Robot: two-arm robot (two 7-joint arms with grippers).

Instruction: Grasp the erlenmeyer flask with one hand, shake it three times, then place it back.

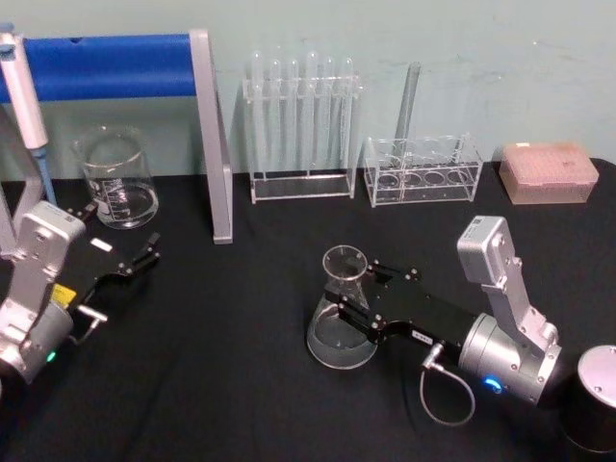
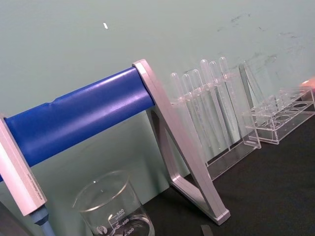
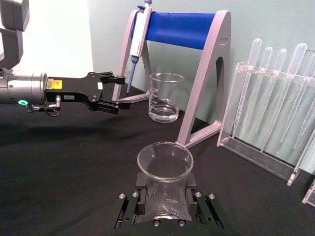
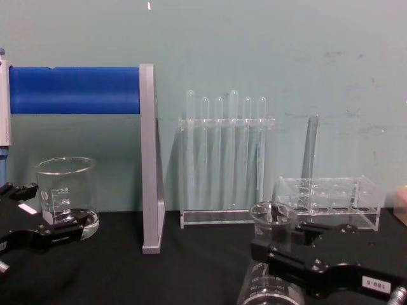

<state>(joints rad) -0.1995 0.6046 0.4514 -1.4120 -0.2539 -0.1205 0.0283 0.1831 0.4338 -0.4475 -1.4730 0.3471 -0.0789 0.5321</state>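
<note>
The erlenmeyer flask (image 1: pixel 339 332) is clear glass and stands upright on the black table, right of centre. My right gripper (image 1: pixel 354 289) reaches in from the right with a jaw on each side of the flask's neck, shut on it. In the right wrist view the flared rim (image 3: pixel 165 161) sits just above the two black jaws of that gripper (image 3: pixel 165 189). The chest view shows the flask (image 4: pixel 272 217) at lower right with the jaws around its neck. My left gripper (image 1: pixel 146 252) hangs open at the left, near the beaker, and holds nothing.
A glass beaker (image 1: pixel 117 183) stands back left beside a grey stand with a blue bar (image 1: pixel 106 65) holding a pipette (image 1: pixel 24 96). A rack of tubes (image 1: pixel 303 125), a low clear rack (image 1: pixel 423 173) and a pink box (image 1: pixel 549 173) line the back. A dark cylinder (image 1: pixel 597 385) sits front right.
</note>
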